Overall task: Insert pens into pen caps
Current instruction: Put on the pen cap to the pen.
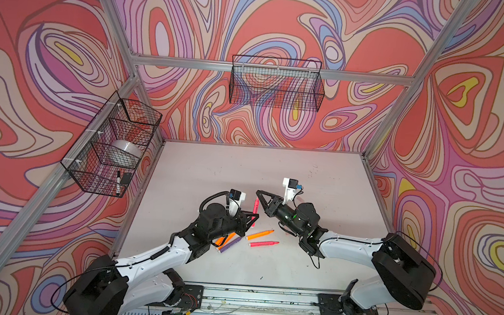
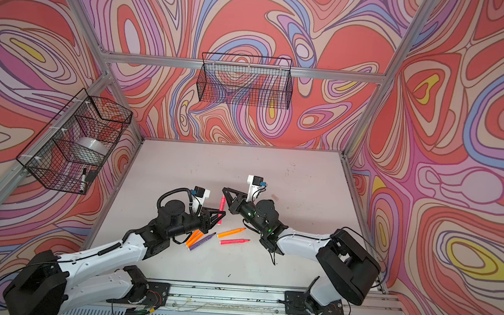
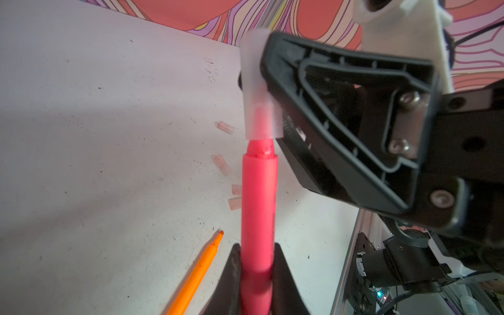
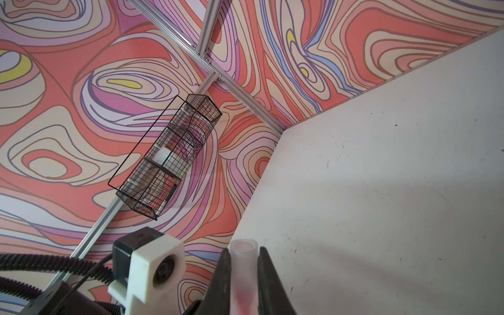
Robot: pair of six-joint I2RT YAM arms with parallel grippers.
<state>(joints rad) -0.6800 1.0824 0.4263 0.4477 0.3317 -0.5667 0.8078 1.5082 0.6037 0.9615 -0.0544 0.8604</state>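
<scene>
My left gripper (image 3: 257,248) is shut on a hot pink pen (image 3: 259,204), which sticks out past its fingers. The pen's tapered tip sits inside a translucent whitish pen cap (image 3: 257,90), and my right gripper (image 4: 243,252) is shut on that cap (image 4: 243,261). Pink shows through the cap's lower part in the right wrist view. In both top views the two grippers (image 1: 257,216) (image 1: 258,192) meet above mid-table with the pink pen (image 1: 255,206) between them. Several loose caps (image 3: 222,164) lie on the table beyond the pen.
On the table lie an orange pen (image 1: 259,235), a pink pen (image 1: 264,243), a purple pen (image 1: 231,244) and an orange one (image 1: 222,240) partly under the left arm. A wire basket (image 1: 113,144) on the left wall holds a tape roll and a black-capped marker (image 1: 118,181). Another basket (image 1: 276,84) hangs on the back wall.
</scene>
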